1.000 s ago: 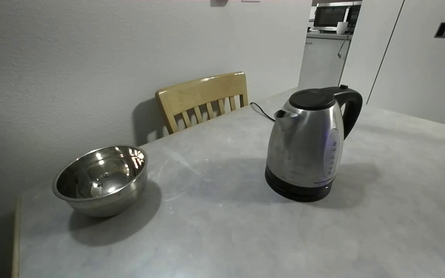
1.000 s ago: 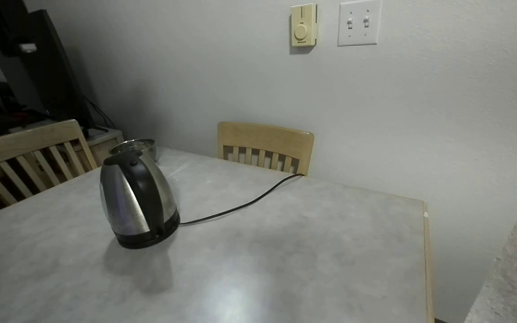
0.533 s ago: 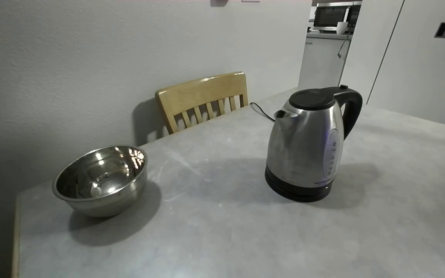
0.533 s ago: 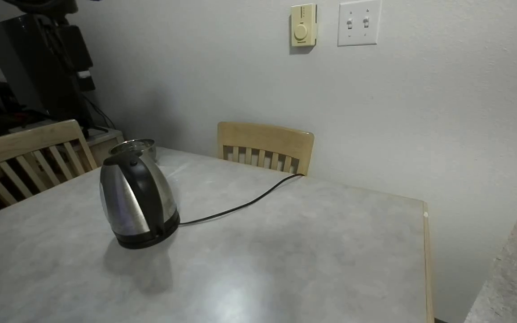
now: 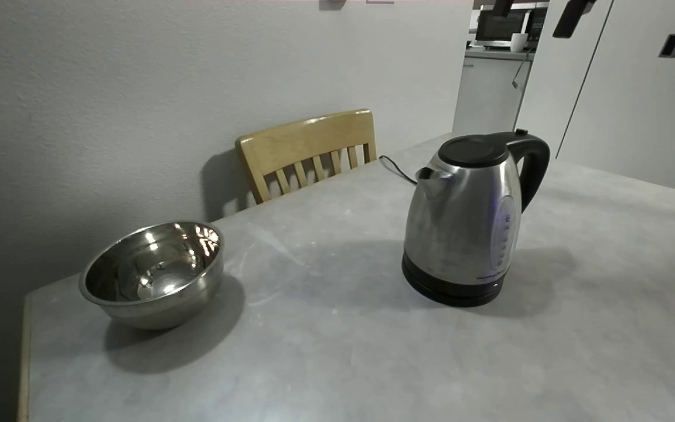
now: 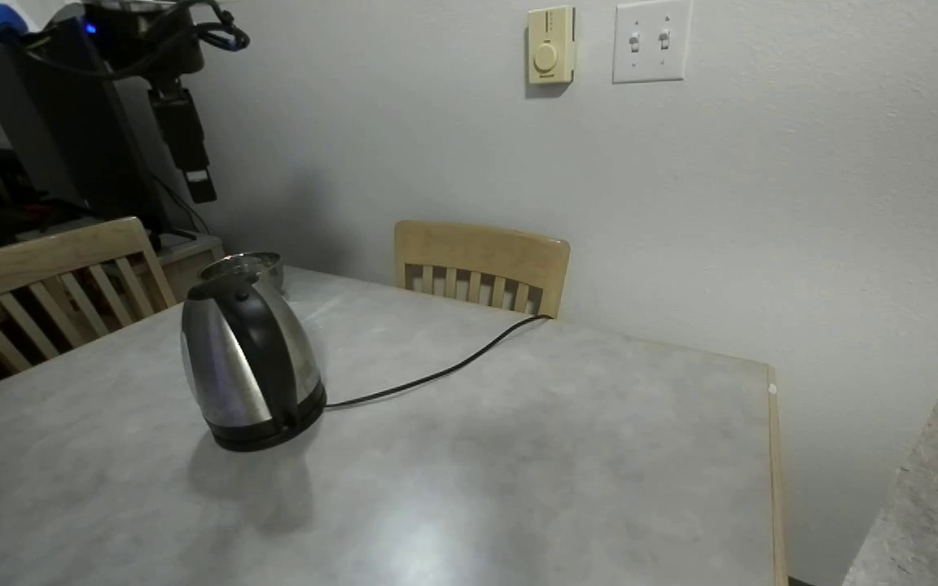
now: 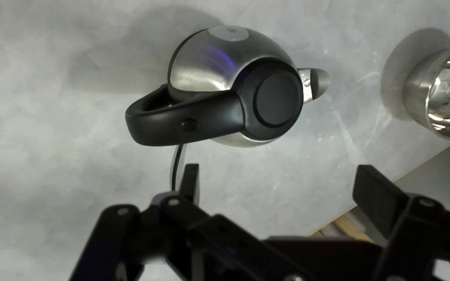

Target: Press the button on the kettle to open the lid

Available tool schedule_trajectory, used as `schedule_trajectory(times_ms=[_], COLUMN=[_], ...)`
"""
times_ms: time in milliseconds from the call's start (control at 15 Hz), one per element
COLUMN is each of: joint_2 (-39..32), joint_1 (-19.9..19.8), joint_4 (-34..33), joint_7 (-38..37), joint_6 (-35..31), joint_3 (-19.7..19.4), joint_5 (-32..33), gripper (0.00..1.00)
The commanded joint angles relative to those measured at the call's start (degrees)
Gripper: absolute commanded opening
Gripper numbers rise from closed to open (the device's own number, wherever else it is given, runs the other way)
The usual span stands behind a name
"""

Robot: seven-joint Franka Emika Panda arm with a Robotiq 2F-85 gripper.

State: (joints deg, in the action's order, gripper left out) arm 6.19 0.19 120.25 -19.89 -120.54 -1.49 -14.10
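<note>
The button [image 7: 190, 125] sits on top of the black handle [image 7: 221, 111] of the kettle [image 5: 460, 228], partway between the round black lid [image 7: 277, 99] and the handle's bend. The lid is down, and the kettle stands upright on a grey table [image 5: 314, 363]. The claw [image 7: 277, 173] is spread wide, with table showing between its tips in the wrist view; in an exterior view it hangs in the air, higher than the kettle and apart from it. The spout [image 7: 320, 84] points toward the side where a shiny steel bowl [image 5: 182, 305] rests near the table's corner, well apart from the kettle, which covers part of the bowl in an exterior view. A black cord [image 6: 444, 373] runs from the bottom of the kettle across the table to the edge by a wooden chair [image 6: 481, 244]; in the wrist view the claw hides some of it. A second chair [image 6: 54, 252] stands at another part of the table. Behind the claw, a tall dark thing [image 6: 62, 138] is too dim to name with confidence. A thermostat [image 6: 550, 57] and a light switch [image 6: 650, 41] are fixed to the pale wall [image 6: 803, 203]. In an exterior view, a white cup [image 5: 519, 42] stands before a distant microwave [image 5: 498, 28].
</note>
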Motion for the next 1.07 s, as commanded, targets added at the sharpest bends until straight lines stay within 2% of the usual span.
schedule_trajectory(times_ms=[0, 67, 133, 200, 333, 800, 933, 1000], joint_2=[-1.78, -2.31, -2.77, -3.16, -3.73, -6.2, -6.75, -6.9], joint_1=[-1.4, -1.64, -1.83, -2.05, -2.41, -2.72, -2.8, -2.84], joint_4=[-1.04, -1.27, -1.54, -1.73, -1.77, -2.53, -2.77, -2.78], joint_7=[-4.01, -5.03, -5.89, -7.39, -10.58, -19.23, -23.62, -27.33], joint_6=[0.29, 0.46, 0.95, 1.51, 2.09, 2.83, 2.6, 2.41], joint_3=[-0.48, -0.73, -0.94, -1.14, -1.46, -1.65, -1.74, -1.8], joint_5=[-2.96, -3.86, -4.74, -5.46, -6.16, -3.38, -1.8, -0.68], gripper=[1.0, 1.0, 0.95, 0.73, 0.68, 0.19, 0.05, 0.01])
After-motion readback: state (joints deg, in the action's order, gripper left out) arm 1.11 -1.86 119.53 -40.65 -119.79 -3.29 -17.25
